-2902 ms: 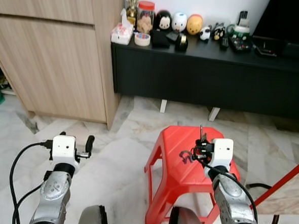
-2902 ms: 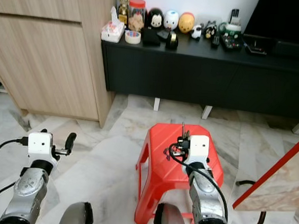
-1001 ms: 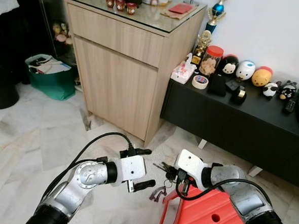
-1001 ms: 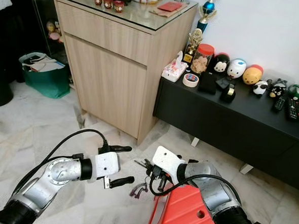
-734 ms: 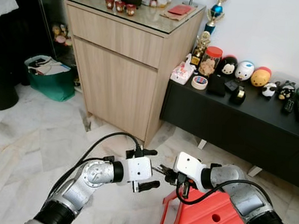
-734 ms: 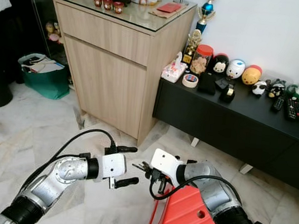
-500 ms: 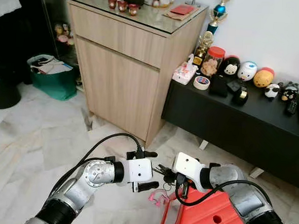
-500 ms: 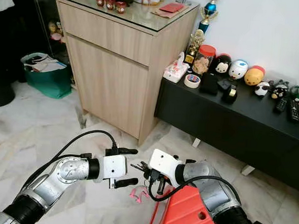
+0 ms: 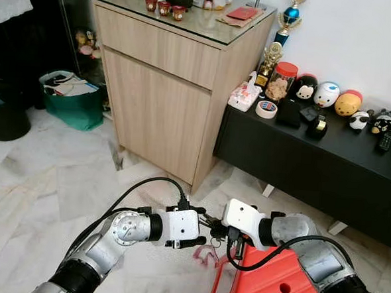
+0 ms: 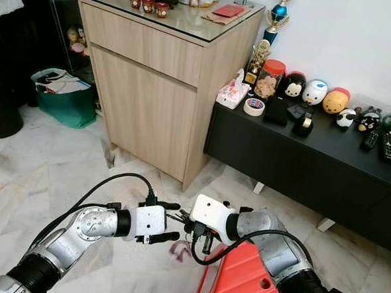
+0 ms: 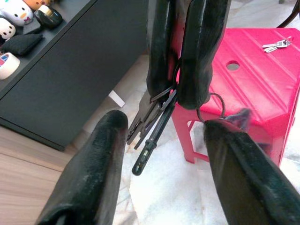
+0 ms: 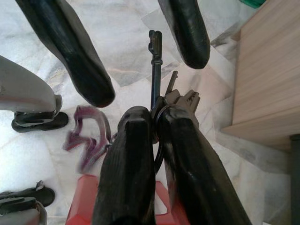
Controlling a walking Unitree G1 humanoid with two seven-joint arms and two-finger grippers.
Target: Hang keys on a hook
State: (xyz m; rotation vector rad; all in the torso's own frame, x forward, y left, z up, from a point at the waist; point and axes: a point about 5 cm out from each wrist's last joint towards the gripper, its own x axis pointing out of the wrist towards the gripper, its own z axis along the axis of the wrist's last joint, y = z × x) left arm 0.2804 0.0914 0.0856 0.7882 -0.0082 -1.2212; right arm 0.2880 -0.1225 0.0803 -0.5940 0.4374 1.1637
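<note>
Handover step, by the look of it: keys passing from right arm to left, well before any hook.

Wooden cabinet (image 9: 167, 72) at 11 o'clock, black desk (image 9: 327, 161) at 2 o'clock carrying a jar (image 9: 277, 80) of something pale, contents too small to name, beside toy figures and a tape roll (image 9: 267, 109). Green bag (image 9: 69, 99) at 9 o'clock with papers inside. Red stool (image 9: 273, 284) at 5 o'clock, a second small key set (image 11: 276, 45) lying on its top in the left wrist view.

Right gripper (image 12: 157, 126) near centre, jaws clamped on the keys (image 12: 161, 93), a pink charm (image 12: 86, 138) dangling below. Left gripper (image 11: 161, 136) facing it, jaws apart, straddling the bunch without touching.

Next, probably: closing the left jaws on the blades, then loosening the right. No hook visible anywhere yet.
</note>
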